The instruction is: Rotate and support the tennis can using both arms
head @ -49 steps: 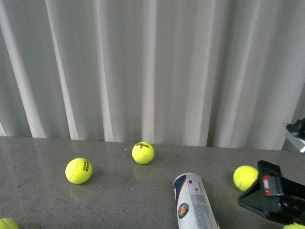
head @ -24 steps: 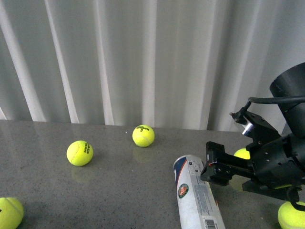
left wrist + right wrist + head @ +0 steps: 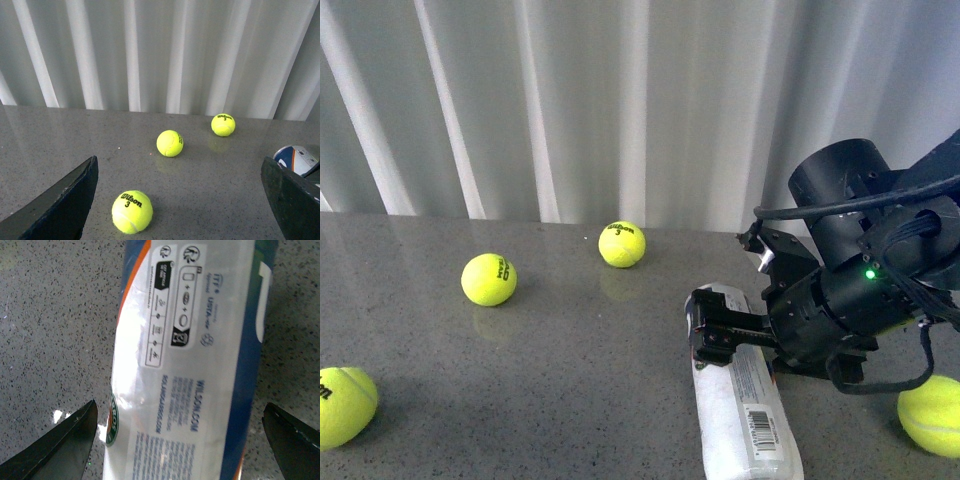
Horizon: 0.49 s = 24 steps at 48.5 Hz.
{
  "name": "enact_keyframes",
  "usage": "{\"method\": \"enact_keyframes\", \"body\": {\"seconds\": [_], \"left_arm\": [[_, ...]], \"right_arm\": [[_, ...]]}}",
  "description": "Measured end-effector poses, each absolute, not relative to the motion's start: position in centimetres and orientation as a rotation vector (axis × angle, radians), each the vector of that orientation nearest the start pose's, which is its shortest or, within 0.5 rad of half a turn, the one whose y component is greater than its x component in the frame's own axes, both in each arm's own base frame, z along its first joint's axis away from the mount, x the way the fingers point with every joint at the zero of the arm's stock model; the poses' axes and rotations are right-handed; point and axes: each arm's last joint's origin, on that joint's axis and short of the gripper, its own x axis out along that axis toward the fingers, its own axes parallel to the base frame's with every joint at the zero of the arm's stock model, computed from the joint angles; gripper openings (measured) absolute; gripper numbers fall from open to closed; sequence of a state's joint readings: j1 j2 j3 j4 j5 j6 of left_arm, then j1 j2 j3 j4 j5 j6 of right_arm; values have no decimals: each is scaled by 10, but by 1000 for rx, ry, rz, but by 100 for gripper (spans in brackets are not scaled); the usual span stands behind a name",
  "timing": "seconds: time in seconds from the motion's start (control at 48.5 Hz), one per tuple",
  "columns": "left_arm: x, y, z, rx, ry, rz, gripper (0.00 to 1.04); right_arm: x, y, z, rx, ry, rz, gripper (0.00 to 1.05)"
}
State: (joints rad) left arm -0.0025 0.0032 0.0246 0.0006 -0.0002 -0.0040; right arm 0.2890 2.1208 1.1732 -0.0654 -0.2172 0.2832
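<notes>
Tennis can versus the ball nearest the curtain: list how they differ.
The tennis can is a long white-labelled tube lying on its side; the ball is a small yellow sphere. The right gripper straddles the can, fingers open; the ball sits untouched. Both rest on the grey table.

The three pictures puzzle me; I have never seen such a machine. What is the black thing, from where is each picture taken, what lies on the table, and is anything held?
It is a robot with two arms, each ending in a claw. The wide picture comes from a camera on its body: the black right arm reaches over a tennis can lying on the grey table, among four yellow tennis balls. The other two pictures come from cameras on the wrists. The right claw stands open, one finger on each side of the can, not closed on it. The left claw is open too and holds nothing; its camera sees three balls.
</notes>
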Motion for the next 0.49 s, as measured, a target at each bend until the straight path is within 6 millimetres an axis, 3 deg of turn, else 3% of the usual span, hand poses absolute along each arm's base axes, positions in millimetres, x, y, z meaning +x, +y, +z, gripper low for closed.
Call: {"method": "enact_keyframes", "body": {"seconds": [0.268, 0.494], "left_arm": [[96, 0, 172, -4, -22, -2, 98], [96, 0, 172, -4, -22, -2, 98]], "right_arm": [[390, 132, 74, 183, 1103, 344, 98], [386, 135, 71, 147, 1106, 364, 64]]}}
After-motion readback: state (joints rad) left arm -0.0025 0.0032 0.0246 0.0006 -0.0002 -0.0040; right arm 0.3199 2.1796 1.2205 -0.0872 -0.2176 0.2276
